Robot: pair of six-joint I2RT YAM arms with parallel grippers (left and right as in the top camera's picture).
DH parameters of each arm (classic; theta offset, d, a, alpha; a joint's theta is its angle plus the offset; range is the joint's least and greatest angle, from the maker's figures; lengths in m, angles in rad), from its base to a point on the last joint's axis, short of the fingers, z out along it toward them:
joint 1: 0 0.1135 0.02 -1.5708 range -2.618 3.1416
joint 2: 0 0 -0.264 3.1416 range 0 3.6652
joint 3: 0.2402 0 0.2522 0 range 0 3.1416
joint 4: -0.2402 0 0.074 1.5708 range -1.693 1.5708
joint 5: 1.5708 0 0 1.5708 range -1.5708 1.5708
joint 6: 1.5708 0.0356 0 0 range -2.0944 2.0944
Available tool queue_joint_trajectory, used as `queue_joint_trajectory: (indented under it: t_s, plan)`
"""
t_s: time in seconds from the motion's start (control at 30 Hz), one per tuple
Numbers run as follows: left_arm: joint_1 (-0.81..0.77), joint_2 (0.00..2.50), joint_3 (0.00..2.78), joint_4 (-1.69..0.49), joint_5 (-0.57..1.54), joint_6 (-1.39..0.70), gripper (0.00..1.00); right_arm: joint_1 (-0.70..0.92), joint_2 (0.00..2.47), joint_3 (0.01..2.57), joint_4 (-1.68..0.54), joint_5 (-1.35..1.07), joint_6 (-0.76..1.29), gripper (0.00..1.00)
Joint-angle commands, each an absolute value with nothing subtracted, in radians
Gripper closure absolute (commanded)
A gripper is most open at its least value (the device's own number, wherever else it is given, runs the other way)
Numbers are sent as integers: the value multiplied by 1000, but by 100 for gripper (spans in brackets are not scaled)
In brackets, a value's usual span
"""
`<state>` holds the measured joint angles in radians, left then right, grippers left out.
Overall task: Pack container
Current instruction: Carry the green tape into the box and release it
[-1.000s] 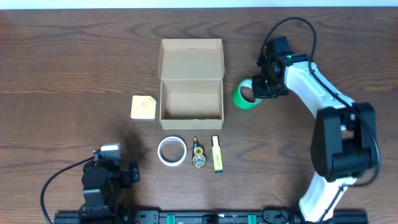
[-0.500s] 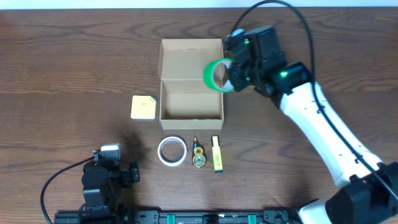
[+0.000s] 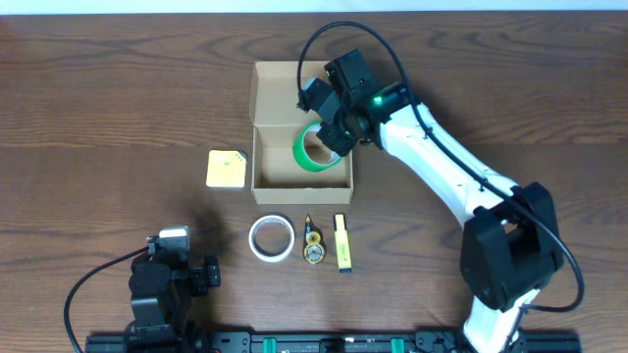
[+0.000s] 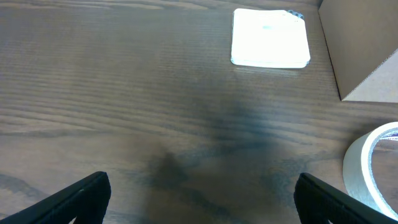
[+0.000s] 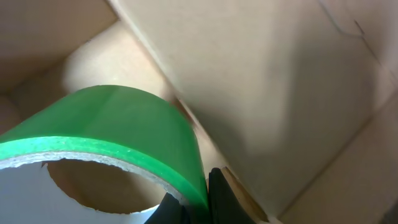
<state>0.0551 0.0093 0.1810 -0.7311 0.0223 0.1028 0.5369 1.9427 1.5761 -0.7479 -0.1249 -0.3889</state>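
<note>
The container (image 3: 263, 108), a tan cardboard box with its flap lid open at the far side, sits mid-table. My right gripper (image 3: 339, 132) is over the box's right part, shut on a green tape roll (image 3: 312, 149) held over the box opening. In the right wrist view the fingers (image 5: 202, 199) pinch the green roll's wall (image 5: 112, 124) with the cardboard walls (image 5: 273, 93) close behind. My left gripper (image 4: 199, 199) is open and empty over bare table at the near left (image 3: 201, 275).
A yellow square pad (image 3: 226, 169) lies left of the box. A white tape roll (image 3: 270, 238), a small round gold item (image 3: 313, 247) and a yellow highlighter (image 3: 341, 241) lie in front of the box. The white roll (image 4: 373, 165) and pad (image 4: 270, 37) show in the left wrist view.
My right gripper carried the green tape roll from just above the table right of the box up and leftward to over the box opening. The left arm has not moved.
</note>
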Motion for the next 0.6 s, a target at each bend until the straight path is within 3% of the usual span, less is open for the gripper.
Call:
queue_joint_trajectory:
  t_s: [0.0,0.4,0.57]
  plan:
    - [50,4,163,-744,19,109,5,571,1961,1607,-754,-166,-434,99]
    - [50,4,163,-744,19,109,5,609,2020,1607,-756,-157,-451,98]
    - [50,4,163,-744,19,109,5,609,2020,1607,-741,-154,-451,71]
